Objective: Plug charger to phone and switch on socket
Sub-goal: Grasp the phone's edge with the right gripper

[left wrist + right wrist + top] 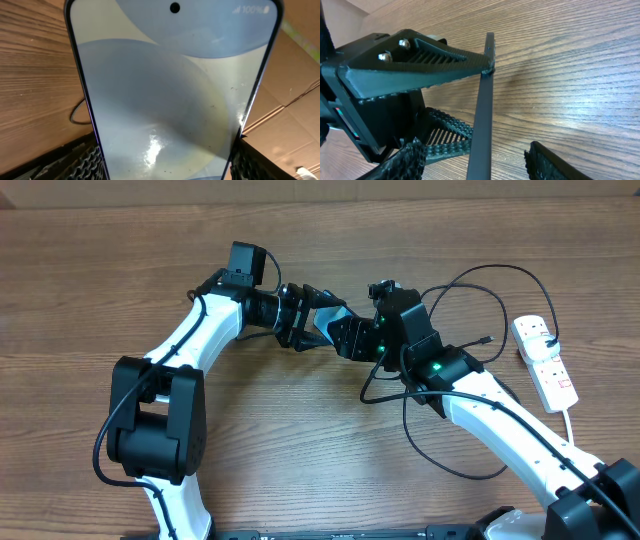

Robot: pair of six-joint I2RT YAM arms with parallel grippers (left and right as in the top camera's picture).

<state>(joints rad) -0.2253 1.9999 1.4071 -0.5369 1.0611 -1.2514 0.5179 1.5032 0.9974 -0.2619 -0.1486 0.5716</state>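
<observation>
The phone [328, 322] is held above the table between both arms. Its light blue-green screen fills the left wrist view [170, 90]. My left gripper [308, 315] is shut on its two long edges [167, 162]. In the right wrist view the phone shows edge-on [484, 110]. My right gripper [347, 336] is open, with a finger on each side of that edge and not touching it [480, 165]. The charger, a thin black cable [480, 270], loops around the right arm. Its small tip [487, 338] lies free on the table. The socket [548, 367] lies at the far right, with a white plug head [553, 343] on it.
The socket's white cord [572, 418] runs toward the front right. Cable loops [440, 455] lie on the wood beside and under the right arm. The left arm's base [230, 533] stands at the front left.
</observation>
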